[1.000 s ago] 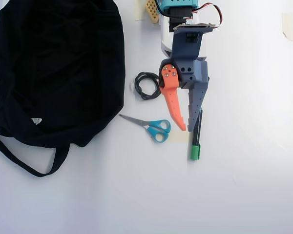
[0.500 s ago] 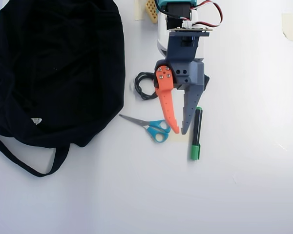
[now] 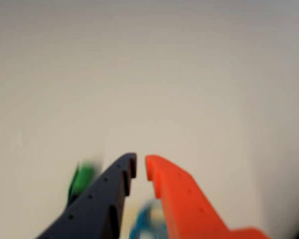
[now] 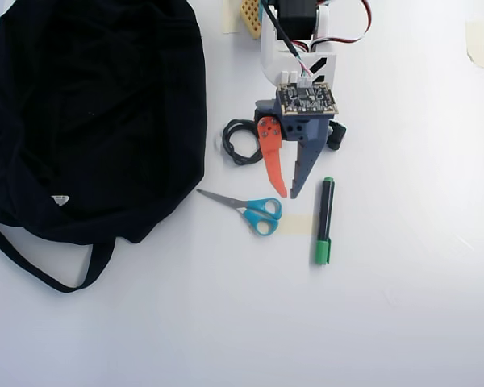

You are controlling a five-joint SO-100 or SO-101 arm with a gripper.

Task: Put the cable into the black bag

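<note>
In the overhead view the bag (image 4: 89, 113) fills the upper left of the white table (image 4: 403, 306), a strap looping out at its lower left and a small white tag near its lower edge. The cable (image 4: 240, 142) lies coiled on the table just right of the bag, apart from it, and its right side runs under the arm's orange finger. The gripper (image 4: 286, 196) points down the picture, its orange and dark fingers drawn close with only a thin gap at the tips, and nothing is between them. The tips hang above the scissors (image 4: 248, 209), whose blue handles lie just below and to the left. A marker (image 4: 323, 220) with a green cap lies right of the dark finger, apart from it. In the wrist view, which is blurred, the gripper (image 3: 140, 167) shows the same narrow gap, empty; the marker's (image 3: 81, 179) green end is left of the dark finger, and a blue smear of the scissors (image 3: 144, 224) shows between the fingers.
</note>
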